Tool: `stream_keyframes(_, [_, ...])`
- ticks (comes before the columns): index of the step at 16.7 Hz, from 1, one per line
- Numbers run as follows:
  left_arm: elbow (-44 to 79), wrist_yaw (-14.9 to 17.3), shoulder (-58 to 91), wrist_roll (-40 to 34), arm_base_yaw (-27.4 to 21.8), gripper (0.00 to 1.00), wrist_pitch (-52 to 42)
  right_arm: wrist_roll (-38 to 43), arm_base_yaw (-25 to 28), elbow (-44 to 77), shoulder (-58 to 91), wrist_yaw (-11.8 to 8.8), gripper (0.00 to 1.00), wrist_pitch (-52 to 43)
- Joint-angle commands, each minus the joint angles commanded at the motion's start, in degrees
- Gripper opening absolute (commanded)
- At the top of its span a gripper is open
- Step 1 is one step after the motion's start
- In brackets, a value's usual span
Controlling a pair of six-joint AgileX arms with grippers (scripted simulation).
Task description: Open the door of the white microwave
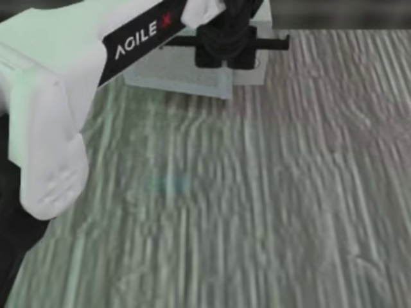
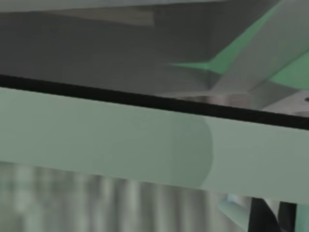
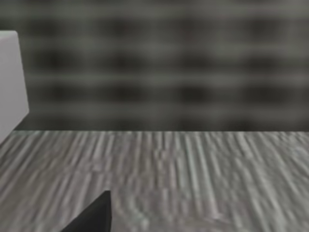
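The white microwave (image 1: 247, 61) sits at the counter's (image 1: 257, 205) far edge, and the left gripper (image 1: 225, 48) is right over its front. The door (image 1: 183, 80) looks swung partly outward, leftward of the jaws; whether they are spread I cannot tell. The right arm is out of the top view, much farther off.

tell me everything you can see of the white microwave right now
The white microwave is a small pale box at the far edge of the grey wood-grain table, mostly hidden under the left arm. Its door appears swung partly outward, angled toward the top view's left. The left gripper hangs over its front. A plain white side shows in the right wrist view.
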Motion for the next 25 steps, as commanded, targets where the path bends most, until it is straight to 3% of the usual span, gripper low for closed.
stream_keyframes(25, [-0.9,0.2,-0.7,0.3,0.0,0.00,0.6,0.0,0.0,0.0,0.0,0.0,1.00,0.0])
